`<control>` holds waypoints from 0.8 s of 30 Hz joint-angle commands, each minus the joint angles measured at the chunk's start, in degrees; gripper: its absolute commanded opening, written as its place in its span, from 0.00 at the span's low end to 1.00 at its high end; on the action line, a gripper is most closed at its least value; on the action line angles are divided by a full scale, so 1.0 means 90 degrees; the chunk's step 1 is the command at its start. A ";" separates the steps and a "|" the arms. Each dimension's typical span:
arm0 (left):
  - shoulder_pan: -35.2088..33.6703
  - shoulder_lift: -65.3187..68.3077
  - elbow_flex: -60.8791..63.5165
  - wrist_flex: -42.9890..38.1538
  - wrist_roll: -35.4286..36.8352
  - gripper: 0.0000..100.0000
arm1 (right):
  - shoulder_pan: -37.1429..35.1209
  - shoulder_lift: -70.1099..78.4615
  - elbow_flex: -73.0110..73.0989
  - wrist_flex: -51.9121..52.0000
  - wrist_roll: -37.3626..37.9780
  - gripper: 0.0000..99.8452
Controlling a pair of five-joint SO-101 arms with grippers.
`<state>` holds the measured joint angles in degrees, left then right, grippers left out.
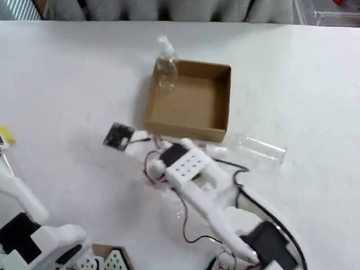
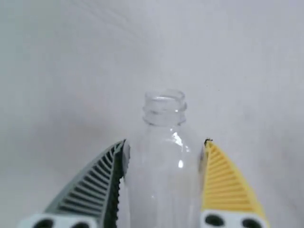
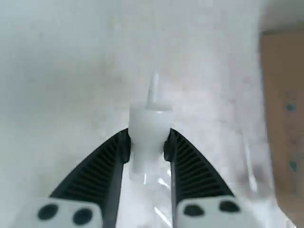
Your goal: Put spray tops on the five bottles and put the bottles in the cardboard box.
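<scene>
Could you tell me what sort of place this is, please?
Probably a robotics test bench: a plain white table, an open brown cardboard box, and a white robot arm trailing loose red and black wires.

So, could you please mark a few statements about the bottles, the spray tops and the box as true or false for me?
1. The left gripper holds a bare-necked bottle. True.
2. The right gripper is open and empty. False: it is shut on a white spray top.
3. A capped bottle is at a corner of the cardboard box. True.
4. All five bottles are in the box. False: a clear bottle lies on the table beside the box.
</scene>
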<state>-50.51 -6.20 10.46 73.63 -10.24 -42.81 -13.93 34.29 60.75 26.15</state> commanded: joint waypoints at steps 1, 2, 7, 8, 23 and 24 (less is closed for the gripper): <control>0.0444 -0.0425 -0.0733 0.0869 -0.0059 0.02 | 0.0767 -0.1304 -0.0479 0.1509 0.0078 0.02; 0.0562 -0.0425 -0.0811 0.1045 -0.0059 0.02 | 0.1011 -0.1597 -0.0488 0.1841 0.0107 0.02; 0.1411 -0.0425 -0.0879 0.1631 -0.0010 0.02 | 0.2672 -0.2779 -0.0469 0.3199 0.1192 0.02; 0.1597 -0.0425 -0.0869 0.1700 -0.0010 0.02 | 0.3111 -0.2965 -0.0459 0.3385 0.1426 0.02; 0.3863 -0.0425 0.0156 0.1563 0.0772 0.02 | 0.9324 -0.3746 0.1807 0.1705 0.6115 0.02; 0.4029 -0.0425 0.0264 0.1504 0.0811 0.02 | 0.9538 -0.3746 0.1944 0.1548 0.6330 0.02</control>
<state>-19.65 -6.20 11.34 89.45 -5.49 36.48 -46.64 50.37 78.86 77.58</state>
